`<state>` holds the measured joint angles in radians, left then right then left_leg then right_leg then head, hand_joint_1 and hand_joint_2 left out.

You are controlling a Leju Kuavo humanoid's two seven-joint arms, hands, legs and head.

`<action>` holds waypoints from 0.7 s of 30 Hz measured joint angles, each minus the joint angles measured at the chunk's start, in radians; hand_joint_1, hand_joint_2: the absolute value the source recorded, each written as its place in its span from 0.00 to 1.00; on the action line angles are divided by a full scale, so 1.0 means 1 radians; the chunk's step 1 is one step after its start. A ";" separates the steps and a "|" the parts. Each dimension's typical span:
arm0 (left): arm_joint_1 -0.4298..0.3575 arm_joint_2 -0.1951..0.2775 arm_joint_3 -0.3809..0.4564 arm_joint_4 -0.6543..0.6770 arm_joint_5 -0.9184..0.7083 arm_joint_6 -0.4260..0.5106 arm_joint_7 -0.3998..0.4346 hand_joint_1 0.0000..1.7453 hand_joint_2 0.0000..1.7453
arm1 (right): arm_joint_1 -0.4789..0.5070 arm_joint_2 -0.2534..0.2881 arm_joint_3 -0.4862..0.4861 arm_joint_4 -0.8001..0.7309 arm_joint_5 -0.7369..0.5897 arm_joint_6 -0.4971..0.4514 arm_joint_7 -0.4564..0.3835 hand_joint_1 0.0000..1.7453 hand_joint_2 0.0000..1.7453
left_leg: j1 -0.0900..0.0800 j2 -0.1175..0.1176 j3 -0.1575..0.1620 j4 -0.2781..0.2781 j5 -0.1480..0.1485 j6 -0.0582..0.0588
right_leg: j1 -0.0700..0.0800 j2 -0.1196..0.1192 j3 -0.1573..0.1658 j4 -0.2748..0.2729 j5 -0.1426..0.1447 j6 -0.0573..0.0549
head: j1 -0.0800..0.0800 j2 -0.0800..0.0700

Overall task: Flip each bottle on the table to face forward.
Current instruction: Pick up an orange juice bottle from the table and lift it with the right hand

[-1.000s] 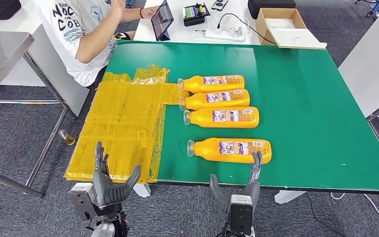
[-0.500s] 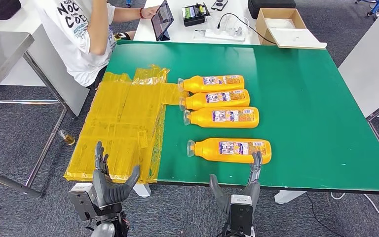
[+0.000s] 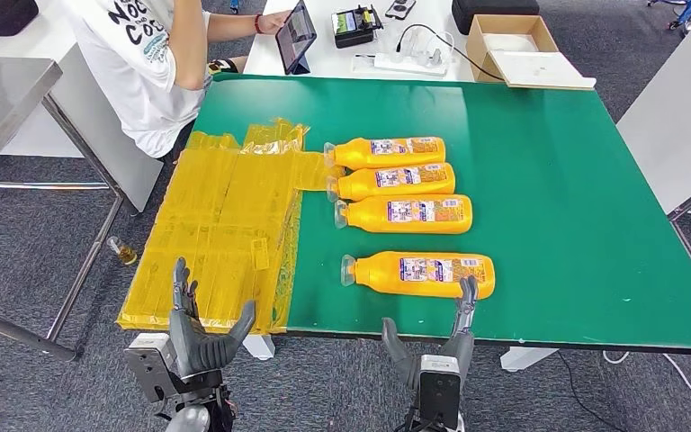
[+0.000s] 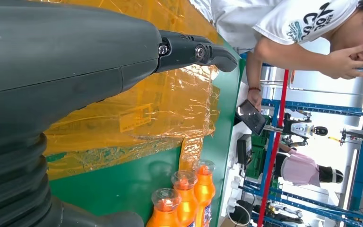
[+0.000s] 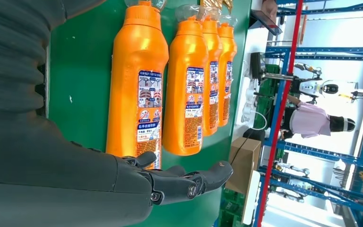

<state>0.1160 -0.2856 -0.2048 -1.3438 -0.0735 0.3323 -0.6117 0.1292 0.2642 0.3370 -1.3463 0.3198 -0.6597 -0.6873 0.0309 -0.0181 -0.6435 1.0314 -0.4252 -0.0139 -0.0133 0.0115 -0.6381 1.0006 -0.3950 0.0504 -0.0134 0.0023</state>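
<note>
Four orange bottles [image 3: 399, 197] lying sideways on green table [image 3: 549, 198], labels up

Four bottles [image 3: 418, 274], glossy orange plastic, clear plastic caps, printed paper-like labels. Desk [image 3: 540, 180] top matt green, smooth, light sheen. Yellow film sheets [image 3: 225, 234], shiny translucent plastic, crinkled. Left hand [image 3: 200, 337] and right hand [image 3: 432, 346], matt grey plastic with ribbed rubbery cuffs. Floor [image 3: 45, 261] rough grey carpet. Cardboard box [image 3: 513, 49], matt brown. Person's shirt [image 3: 135, 63], white cloth.
</note>
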 joint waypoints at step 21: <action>-0.197 0.015 0.034 0.167 -0.129 -0.097 -0.013 0.00 1.00 | -0.318 -0.271 -0.135 0.070 0.486 0.217 0.386 0.00 1.00 | -0.003 -0.002 -0.003 0.000 0.008 0.004 | -0.003 0.000 -0.003 0.000 0.008 0.003 | 0.005 0.000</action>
<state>-0.0811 -0.2708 -0.1704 -1.1769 -0.2029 0.2348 -0.6245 -0.1887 -0.0063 0.2018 -1.2760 0.8062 -0.4426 -0.3017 0.0275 -0.0201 -0.6470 1.0314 -0.4176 -0.0096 -0.0166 0.0111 -0.6409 1.0003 -0.3872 0.0532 -0.0088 0.0023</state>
